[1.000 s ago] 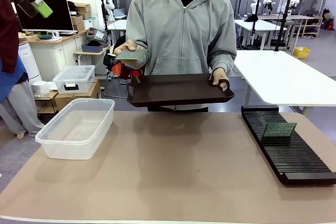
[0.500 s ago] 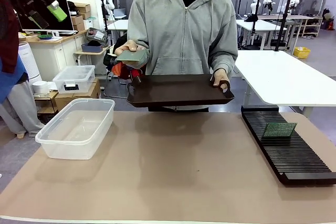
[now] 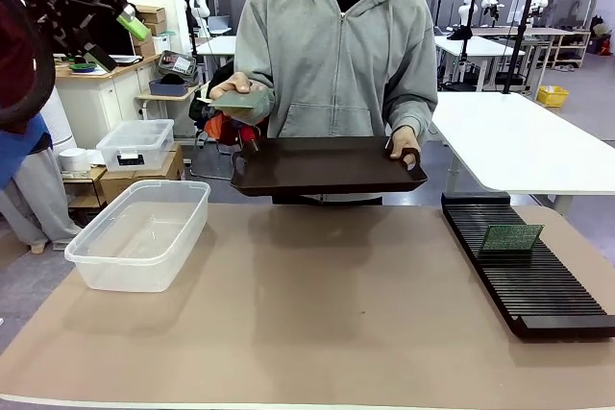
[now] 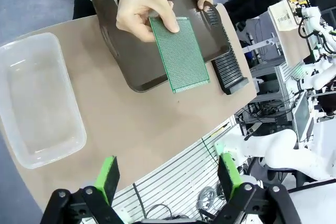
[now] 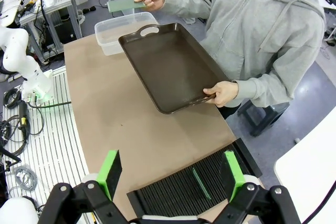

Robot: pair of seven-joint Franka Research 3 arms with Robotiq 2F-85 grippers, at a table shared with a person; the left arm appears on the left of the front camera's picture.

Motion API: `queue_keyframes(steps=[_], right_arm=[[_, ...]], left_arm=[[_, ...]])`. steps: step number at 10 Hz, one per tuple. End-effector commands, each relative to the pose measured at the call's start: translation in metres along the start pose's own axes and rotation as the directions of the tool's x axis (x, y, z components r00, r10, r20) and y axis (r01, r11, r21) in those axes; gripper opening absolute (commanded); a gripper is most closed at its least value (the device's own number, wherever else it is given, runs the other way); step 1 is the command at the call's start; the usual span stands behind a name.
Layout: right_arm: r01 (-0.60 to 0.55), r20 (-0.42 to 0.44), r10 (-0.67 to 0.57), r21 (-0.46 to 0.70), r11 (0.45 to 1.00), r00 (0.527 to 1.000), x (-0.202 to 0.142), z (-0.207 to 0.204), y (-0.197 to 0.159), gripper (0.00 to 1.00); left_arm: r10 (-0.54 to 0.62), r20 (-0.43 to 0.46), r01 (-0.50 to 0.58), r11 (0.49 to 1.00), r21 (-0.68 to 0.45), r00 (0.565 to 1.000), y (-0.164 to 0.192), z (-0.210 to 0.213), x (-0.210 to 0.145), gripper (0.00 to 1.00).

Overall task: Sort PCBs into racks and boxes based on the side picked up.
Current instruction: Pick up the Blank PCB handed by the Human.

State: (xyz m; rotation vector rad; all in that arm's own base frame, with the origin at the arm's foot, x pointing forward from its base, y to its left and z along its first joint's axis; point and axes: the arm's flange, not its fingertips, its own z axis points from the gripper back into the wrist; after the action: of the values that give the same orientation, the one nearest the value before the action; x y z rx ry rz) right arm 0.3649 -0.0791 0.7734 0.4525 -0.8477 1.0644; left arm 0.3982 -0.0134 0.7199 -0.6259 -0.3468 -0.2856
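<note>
Both claws hang wide open and empty: the left claw (image 3: 115, 37) up at ten o'clock, the right claw (image 5: 171, 167) above the table (image 3: 317, 333). A person's hand (image 3: 235, 89) holds one PCB (image 3: 233, 102) above the brown tray (image 3: 327, 168). The other PCB (image 3: 511, 236) stands in the rack (image 3: 548, 295) at four o'clock, and the clear tub (image 3: 96, 266) sits at eight.

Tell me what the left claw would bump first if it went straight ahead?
The left claw would probably meet the green PCB in the person's hand first; depth is hard to judge.
</note>
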Motion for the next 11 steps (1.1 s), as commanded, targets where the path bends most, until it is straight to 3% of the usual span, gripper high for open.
queue_keyframes(steps=[1,6,8,11], right_arm=[[-0.001,0.007,0.001,0.006,1.0,1.0,0.0,-0.001,0.001,1.0],[-0.001,0.007,0.001,0.006,1.0,1.0,0.0,-0.001,0.001,1.0],[-0.001,0.007,0.001,0.006,1.0,1.0,0.0,-0.001,0.001,1.0],[-0.001,0.007,0.001,0.006,1.0,1.0,0.0,-0.001,0.001,1.0]], left_arm=[[-0.001,-0.002,0.001,1.0,-0.001,1.0,-0.002,0.006,-0.001,1.0],[-0.003,0.002,0.003,1.0,0.005,1.0,-0.003,0.004,0.001,1.0],[0.149,-0.058,-0.156,0.976,-0.153,0.987,0.007,-0.01,0.012,1.0],[0.311,-0.062,-0.316,0.91,-0.268,0.948,0.021,-0.016,0.022,1.0]])
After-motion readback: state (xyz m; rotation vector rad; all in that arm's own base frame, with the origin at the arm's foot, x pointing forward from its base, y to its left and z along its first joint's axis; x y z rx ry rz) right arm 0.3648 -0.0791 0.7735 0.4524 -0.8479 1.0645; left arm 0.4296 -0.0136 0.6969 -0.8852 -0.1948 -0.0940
